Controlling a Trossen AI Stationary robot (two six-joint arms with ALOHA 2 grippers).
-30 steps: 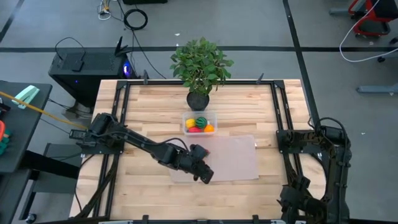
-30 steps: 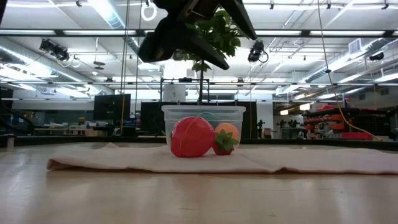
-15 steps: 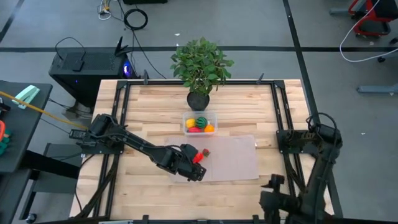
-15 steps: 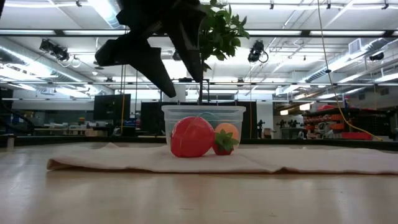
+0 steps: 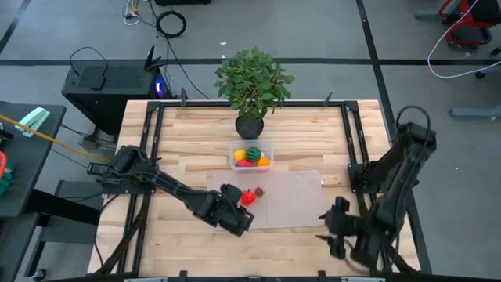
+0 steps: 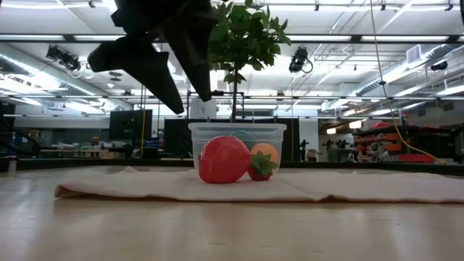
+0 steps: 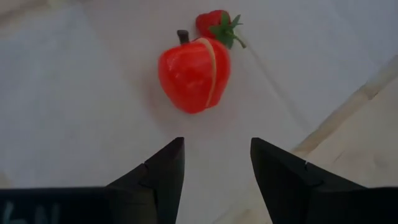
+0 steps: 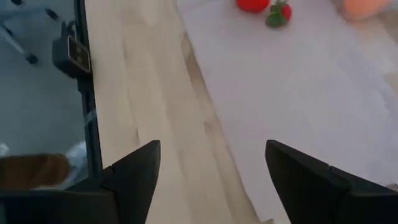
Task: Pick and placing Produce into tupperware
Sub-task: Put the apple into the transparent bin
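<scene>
**Spotter:** Which step are you on?

**Operator:** The pick. My left end effector [image 7: 214,163] hangs above the flat pale mat [image 5: 301,200], fingers apart and holding nothing, with the red toy apple with the pale seam [image 7: 194,74] straight ahead of the gap. The small red toy strawberry with green leaves [image 7: 217,25] lies just beyond it; I cannot tell if the two touch.

**Spotter:** And the container?

**Operator:** The small clear rectangular plastic tupperware [image 5: 251,155] sits just past the mat's far edge, in front of the leafy potted plant [image 5: 252,84]. Yellow, dark green, red and orange toy pieces [image 5: 252,156] are already in it. I judge the task mostly done, with two pieces left on the mat.

**Spotter:** Next move?

**Operator:** Come down over the apple, close on its sides, lift clear of the rim and carry it toward the plant. The strawberry is close, so I want the fingers to straddle the apple alone.

**Spotter:** Room?

**Operator:** Plenty of bare mat on the near side. On the far side the plant's leaves overhang, and the tupperware is fairly full. My right end effector [image 8: 211,171] is moving with fingers spread over the wooden worktop [image 5: 196,141] near its right front corner, well apart from the fruit.
</scene>
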